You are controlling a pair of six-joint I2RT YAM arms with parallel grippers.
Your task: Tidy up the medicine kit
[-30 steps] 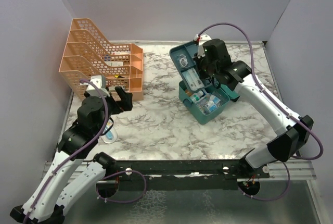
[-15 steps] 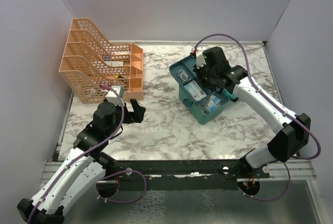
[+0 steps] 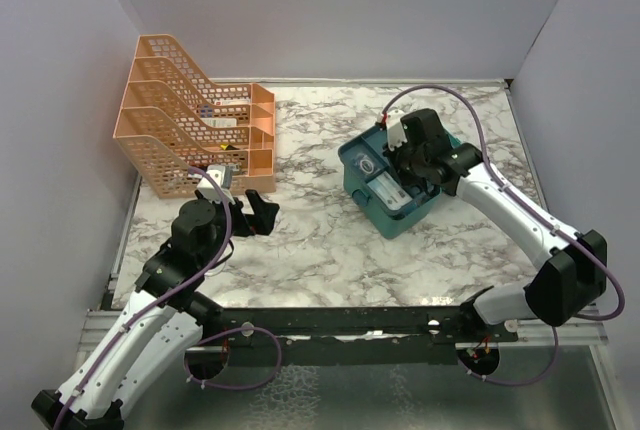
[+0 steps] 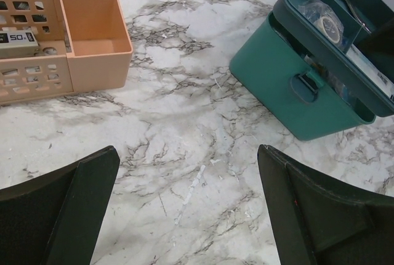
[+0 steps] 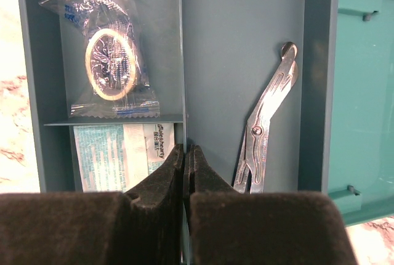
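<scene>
Medicine kit (image 3: pixel 400 218), lid open, on a marble table (image 3: pixel 320 240), directly below the right gripper (image 5: pixel 186 152); its jaws are clenched together on the tray (image 5: pixel 240 43) divider. Left of the tips, a bagged tape roll (image 5: pixel 111 61); right, metal shears (image 5: pixel 266 130). Left gripper (image 4: pixel 186 154) jaws spread wide, empty; kit ahead-right, orange rack (image 4: pixel 92 43) ahead-left

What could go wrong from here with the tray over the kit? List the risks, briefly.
1. The right gripper appears to pinch only the thin divider of the tray; it could tip, sliding the loose scissors and bagged roll.
2. In the left wrist view the tray overhangs the medicine kit; released unseated, it might block the lid.
3. The left gripper hangs open over the table, so nothing braces the kit against a push.
</scene>
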